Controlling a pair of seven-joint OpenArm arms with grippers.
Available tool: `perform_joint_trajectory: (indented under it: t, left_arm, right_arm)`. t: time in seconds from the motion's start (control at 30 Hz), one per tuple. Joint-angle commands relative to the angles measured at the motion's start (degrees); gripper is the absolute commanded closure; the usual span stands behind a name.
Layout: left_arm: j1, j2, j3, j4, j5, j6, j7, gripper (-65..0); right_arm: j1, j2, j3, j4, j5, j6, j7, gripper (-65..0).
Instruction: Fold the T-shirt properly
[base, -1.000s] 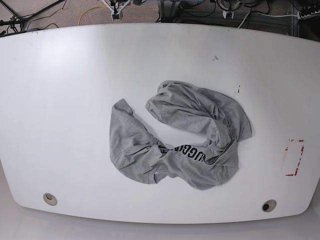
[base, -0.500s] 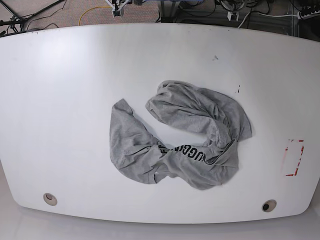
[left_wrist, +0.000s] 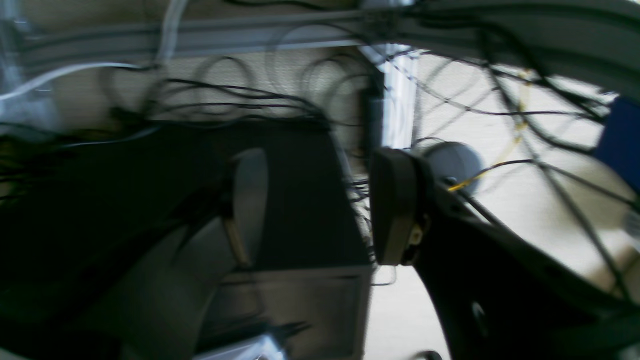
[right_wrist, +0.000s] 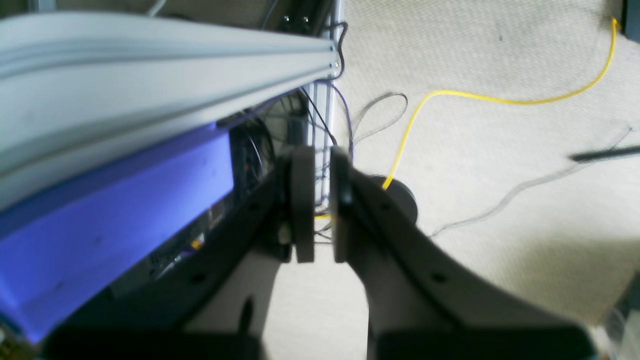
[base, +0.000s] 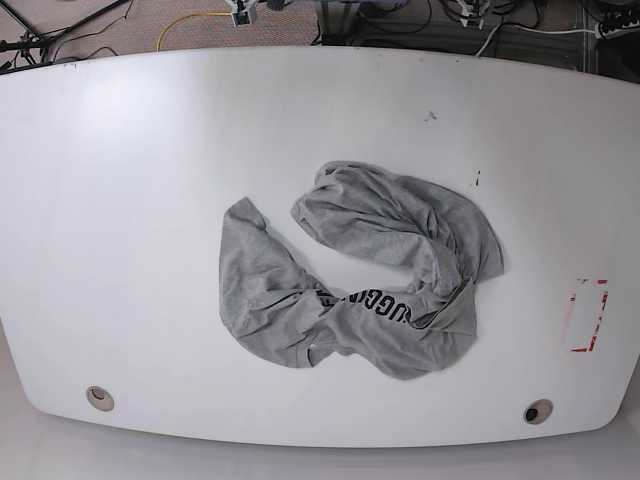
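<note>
1. Both grippers are seen away from the table, over carpet and cables; the left gripper (left_wrist: 320, 205) is shown with its dark pads spread well apart and nothing between them; the right gripper (right_wrist: 319, 205) is shown with its flat black pads nearly together, a thin slit left, nothing held.
2. Soft, heather-grey knit is seen in the T-shirt (base: 360, 270), crumpled into a rough C-shaped heap with deep folds and a bare patch of table enclosed at its middle.
3. Black block lettering (base: 382, 307) is partly exposed on a twisted band near the lower edge, read upside down in the base view.
4. No clear long axis is shown; the bundle is spread slightly wider than deep, around the middle of the table (base: 120, 200), whose top is smooth, glossy and white with rounded corners.
</note>
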Motion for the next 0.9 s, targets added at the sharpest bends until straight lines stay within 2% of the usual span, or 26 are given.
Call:
perform_joint_trajectory:
  t: [0.0,0.23,0.5,0.87]
  left_arm:
    - [4.26,-0.64,-0.92,5.96,-0.11,-0.18,1.84,-29.4]
    - [12.52,-0.72,-7.60,18.00,0.24,-0.44,3.16,-29.4]
    - [20.52,-0.72,-9.19,29.43,0.33,-0.44,3.16,-29.4]
    - [31.16,-0.72,-10.94,44.03,0.15,-0.44,3.16,-29.4]
  right_arm:
    - [-4.33,0.53,0.08,5.87,0.06,-1.36,-0.15,-4.3]
    - [-11.01,0.70,0.08,14.66,-0.03,-1.80,-0.68,-4.3]
    - [-17.78,1.76,0.26,20.99,0.33,-1.89,-0.24,-4.3]
    - [-26.75,1.40,7.55,33.47,0.41,-1.45,-0.24,-4.3]
